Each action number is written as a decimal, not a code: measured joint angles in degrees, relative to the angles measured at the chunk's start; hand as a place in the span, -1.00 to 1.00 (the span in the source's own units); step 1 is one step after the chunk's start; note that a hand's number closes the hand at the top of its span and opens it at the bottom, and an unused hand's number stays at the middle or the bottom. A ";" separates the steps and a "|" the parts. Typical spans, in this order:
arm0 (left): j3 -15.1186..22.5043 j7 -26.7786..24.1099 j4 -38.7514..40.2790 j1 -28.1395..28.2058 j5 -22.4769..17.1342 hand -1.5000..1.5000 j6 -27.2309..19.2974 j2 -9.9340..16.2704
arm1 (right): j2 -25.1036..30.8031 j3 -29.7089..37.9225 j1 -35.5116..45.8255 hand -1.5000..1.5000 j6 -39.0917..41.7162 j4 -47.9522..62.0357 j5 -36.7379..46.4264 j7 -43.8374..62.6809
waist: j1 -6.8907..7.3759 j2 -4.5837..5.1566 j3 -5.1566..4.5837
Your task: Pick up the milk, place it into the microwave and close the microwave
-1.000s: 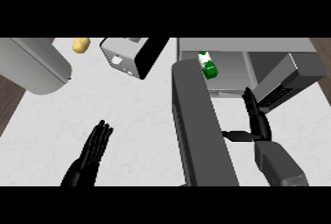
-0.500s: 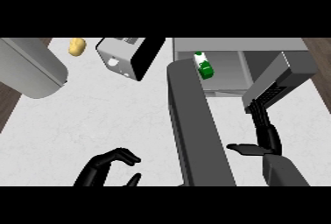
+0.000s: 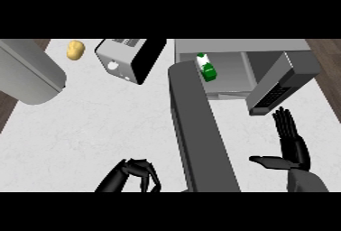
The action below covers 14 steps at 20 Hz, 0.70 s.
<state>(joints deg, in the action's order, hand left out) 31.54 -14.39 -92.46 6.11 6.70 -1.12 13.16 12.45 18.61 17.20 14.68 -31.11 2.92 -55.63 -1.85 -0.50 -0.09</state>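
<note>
The right hand (image 3: 291,143) stands at the lower right of the head view, above the white counter (image 3: 100,131), just below the microwave's control panel. Its fingers are straight, held together and point up toward the control panel's lower edge; the thumb juts out to the left, level with the palm. No part of this hand touches the door or any other item. The right forearm enters from the lower edge beneath it. The left hand (image 3: 133,175) lies at the lower edge, left of centre. Its fingers are curled inward and downward, tips bunched close together, and they enclose nothing. The open microwave door runs from the lower edge up through the middle of the view, and its upper end covers part of the microwave's opening. The milk (image 3: 207,67), a white carton with a green label, sits inside the microwave (image 3: 233,63), at the left side of the cavity, tilted slightly, next to the upper end of the door. The door is swung out from the microwave's left side. A toaster (image 3: 126,58) stands left of the microwave, a yellow item (image 3: 76,49) lies beyond it, and a large grey cylinder (image 3: 26,72) occupies the upper left.
</note>
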 measured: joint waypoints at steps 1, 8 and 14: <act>0.77 0.02 1.43 -0.62 0.88 1.00 0.10 -0.45 | 0.34 -0.27 -1.32 -1.00 0.56 -1.95 -0.58 0.35 | -0.17 -0.01 -0.02; 4.86 -0.48 11.54 -5.77 4.43 1.00 0.03 -7.29 | 1.89 -1.98 -11.58 -1.00 4.67 -17.98 -6.03 5.06 | -0.41 0.09 -0.06; 10.60 0.37 21.19 -15.02 1.39 1.00 -5.55 -11.59 | 3.11 -3.32 -17.83 -1.00 8.69 -31.29 -11.71 11.25 | -0.94 0.36 -0.08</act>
<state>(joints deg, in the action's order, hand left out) 42.14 -14.02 -71.27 -8.91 8.09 -6.67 1.57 15.56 15.29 -0.64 23.37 -62.39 -8.79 -44.38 -2.78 -0.15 -0.18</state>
